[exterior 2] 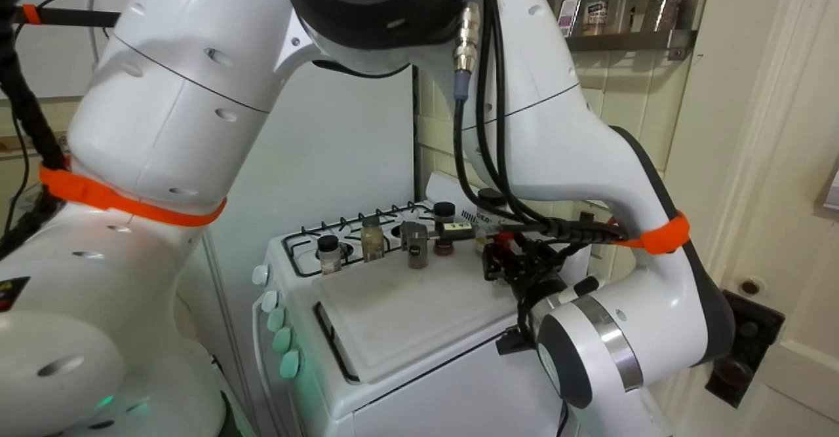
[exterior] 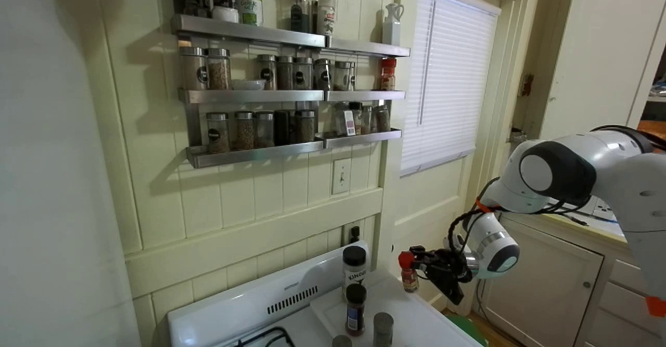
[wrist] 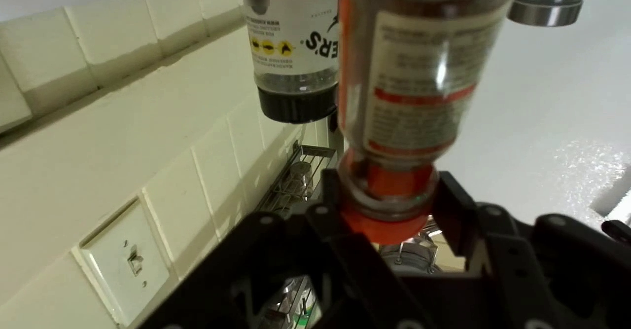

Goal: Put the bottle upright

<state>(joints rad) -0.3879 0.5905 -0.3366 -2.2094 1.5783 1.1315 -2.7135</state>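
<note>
While the tool [wrist: 392,198] clamps the bottle [exterior: 410,280] | stove edge [exterior: 439,318] near | white stovetop [exterior 2: 452,293] spreads between bottle and grey-topped jar [exterior: 383,330]

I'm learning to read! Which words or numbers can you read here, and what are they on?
"ER'S": white-labelled shaker, letters upside down in the wrist view.
"GARLIC": green-capped bottle.
Too blurred: label on the red-capped bottle.
Too small: finer shaker print, lettering on the stove, labels on the shelf jars.

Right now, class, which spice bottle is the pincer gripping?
The lower red-capped bottle, its cap clamped in the pincer; the other red-capped bottle stands on a shelf.
</note>
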